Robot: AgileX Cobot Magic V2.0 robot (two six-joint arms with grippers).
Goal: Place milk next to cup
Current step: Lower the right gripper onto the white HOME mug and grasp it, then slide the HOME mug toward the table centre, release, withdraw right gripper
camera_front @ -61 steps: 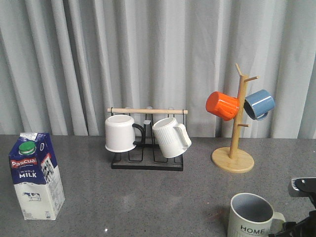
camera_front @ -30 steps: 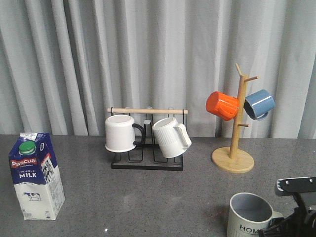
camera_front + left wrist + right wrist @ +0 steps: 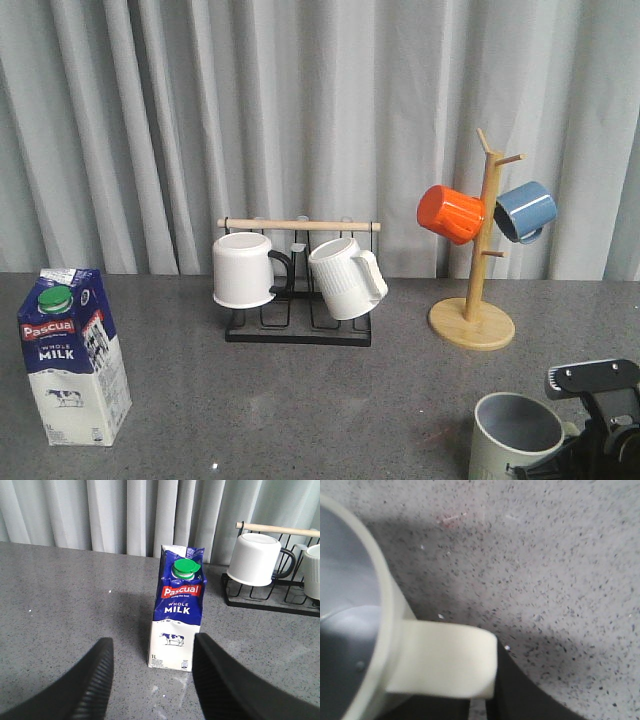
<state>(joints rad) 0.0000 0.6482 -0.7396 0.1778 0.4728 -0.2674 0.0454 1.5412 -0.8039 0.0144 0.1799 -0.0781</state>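
While the milk [image 3: 176, 615] stands upright, spread left fingers [image 3: 92, 680] stay well back from it.

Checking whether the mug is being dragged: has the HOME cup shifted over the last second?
Yes. The cup has slid slightly right and toward the camera, away from the wooden mug tree; its lettering is now out of sight.

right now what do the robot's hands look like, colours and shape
The left hand has two broad black fingers with fine ribbing on their inner faces, curving to rounded tips. The right hand is black too, with a grey plate bearing small screws on top. No cables or markings are visible.
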